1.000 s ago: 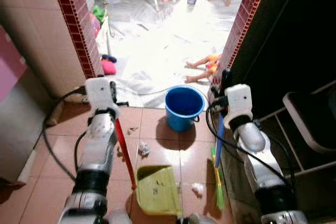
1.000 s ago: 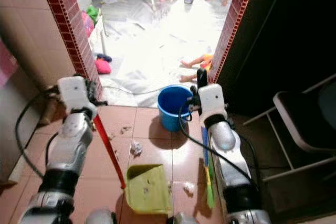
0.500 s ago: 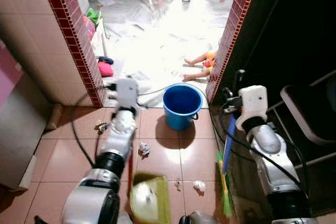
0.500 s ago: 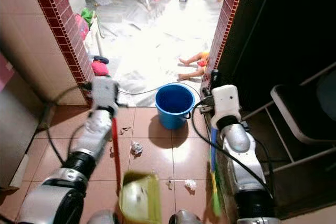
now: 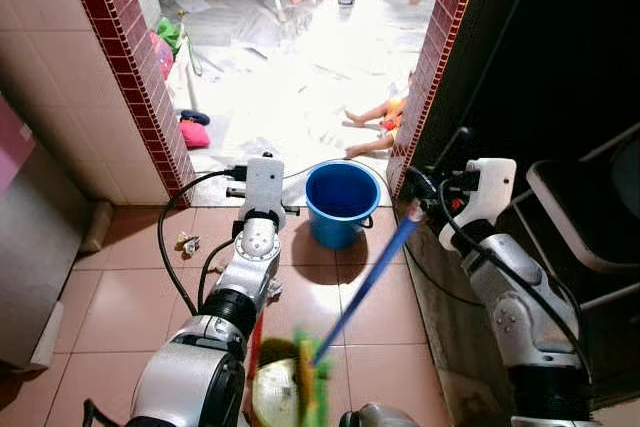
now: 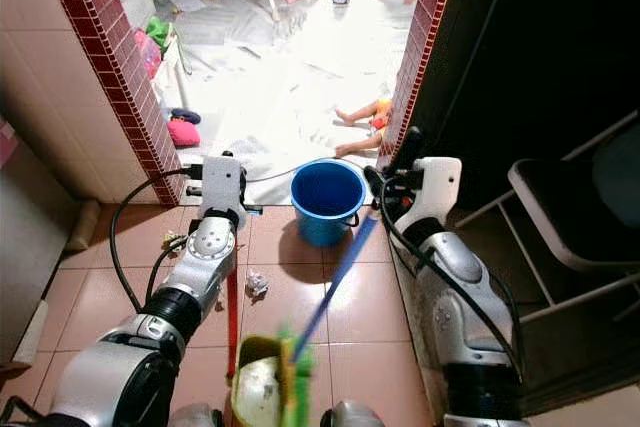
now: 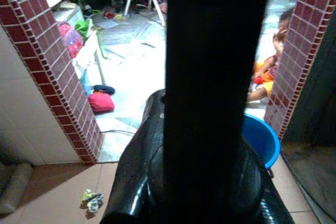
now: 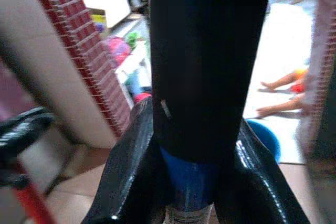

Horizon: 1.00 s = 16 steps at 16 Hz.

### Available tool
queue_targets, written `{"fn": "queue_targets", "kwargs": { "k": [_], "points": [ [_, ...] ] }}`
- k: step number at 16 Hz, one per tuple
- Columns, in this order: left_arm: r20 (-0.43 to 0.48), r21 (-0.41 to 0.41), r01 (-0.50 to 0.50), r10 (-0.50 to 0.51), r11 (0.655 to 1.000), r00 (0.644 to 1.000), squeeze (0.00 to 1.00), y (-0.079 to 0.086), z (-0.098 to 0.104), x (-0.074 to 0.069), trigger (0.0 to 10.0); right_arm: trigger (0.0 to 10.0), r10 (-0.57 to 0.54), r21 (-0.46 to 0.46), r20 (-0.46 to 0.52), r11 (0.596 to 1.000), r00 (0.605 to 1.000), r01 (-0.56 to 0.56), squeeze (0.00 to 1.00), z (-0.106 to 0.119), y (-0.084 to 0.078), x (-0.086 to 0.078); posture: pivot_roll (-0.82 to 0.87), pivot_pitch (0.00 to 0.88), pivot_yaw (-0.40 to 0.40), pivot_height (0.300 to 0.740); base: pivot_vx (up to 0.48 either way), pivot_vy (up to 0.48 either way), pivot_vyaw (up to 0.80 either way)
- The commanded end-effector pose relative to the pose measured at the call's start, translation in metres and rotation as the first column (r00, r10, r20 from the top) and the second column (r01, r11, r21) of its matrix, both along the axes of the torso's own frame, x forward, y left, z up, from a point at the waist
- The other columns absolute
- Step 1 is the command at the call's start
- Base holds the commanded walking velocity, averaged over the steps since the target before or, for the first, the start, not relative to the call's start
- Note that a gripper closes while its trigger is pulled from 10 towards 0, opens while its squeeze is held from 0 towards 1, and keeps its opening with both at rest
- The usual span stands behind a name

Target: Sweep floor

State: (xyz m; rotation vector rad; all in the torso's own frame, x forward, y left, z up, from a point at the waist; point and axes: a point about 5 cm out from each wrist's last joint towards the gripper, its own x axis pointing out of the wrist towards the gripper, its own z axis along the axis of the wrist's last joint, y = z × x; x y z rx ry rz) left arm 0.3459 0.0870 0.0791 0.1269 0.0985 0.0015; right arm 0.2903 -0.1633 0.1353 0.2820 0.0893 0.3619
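Right gripper point(image 6: 392, 179), right of centre frame, clamped around the top of a blue-handled broom point(image 6: 335, 275); handle slanted down-left to blurred green bristles at the bottom centre, over a yellow-green plastic dustpan point(image 6: 258, 387). Left gripper point(image 5: 240, 179), left of centre, pinched on the thin red dustpan handle point(image 6: 232, 322), near upright. Round blue plastic bucket point(image 5: 342, 200) stood between the grippers at the doorway. Crumpled white paper scrap point(image 6: 256, 283) lay on the terracotta floor tiles point(image 5: 120, 287), left of centre; another scrap point(image 5: 186, 242) nearer the red brick pillar point(image 5: 140, 87).
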Motion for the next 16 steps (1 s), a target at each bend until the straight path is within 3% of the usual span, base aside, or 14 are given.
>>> {"fn": "queue_targets", "kwargs": {
  "k": [1, 5, 8, 10, 13, 16],
  "points": [
    [0.045, 0.031, -0.012, 0.01, 0.999, 0.999, 0.0, 0.001, 0.011, 0.007, 10.0, 10.0, 0.074, 0.046, 0.035, 0.996, 0.997, -0.076, 0.0, 0.016, 0.002, 0.001, -0.23, 0.005, -0.012, 0.74, 0.0, 0.0, 0.0],
    [0.066, 0.037, -0.085, 0.083, 0.996, 0.994, 0.0, 0.014, 0.015, 0.013, 10.0, 10.0, 0.148, 0.085, 0.024, 0.985, 0.989, -0.15, 0.0, 0.03, 0.003, 0.004, -0.23, 0.0, -0.012, 0.74, 0.0, 0.0, 0.0],
    [0.096, 0.001, -0.168, 0.167, 0.986, 0.981, 0.0, 0.035, 0.028, 0.022, 10.0, 10.0, 0.307, 0.181, 0.048, 0.933, 0.95, -0.311, 0.0, 0.052, 0.008, 0.004, -0.23, 0.0, -0.01, 0.74, 0.0, 0.0, 0.0],
    [0.122, -0.027, -0.193, 0.195, 0.981, 0.973, 0.0, 0.046, 0.039, 0.028, 10.0, 10.0, 0.336, 0.128, 0.078, 0.93, 0.939, -0.343, 0.0, 0.062, 0.003, 0.009, -0.23, 0.0, -0.007, 0.74, 0.0, 0.0, 0.0],
    [0.151, -0.074, -0.207, 0.216, 0.975, 0.965, 0.0, 0.058, 0.051, 0.034, 10.0, 10.0, 0.241, -0.034, 0.146, 0.971, 0.959, -0.239, 0.0, 0.074, -0.015, 0.023, -0.22, 0.0, -0.006, 0.74, 0.0, 0.0, 0.0],
    [0.206, -0.142, -0.224, 0.25, 0.964, 0.946, 0.0, 0.075, 0.07, 0.04, 10.0, 10.0, 0.071, -0.176, 0.288, 0.984, 0.955, -0.02, 0.0, 0.092, -0.034, 0.039, -0.2, 0.0, -0.006, 0.74, 0.0, 0.0, 0.0]
  ]
}}
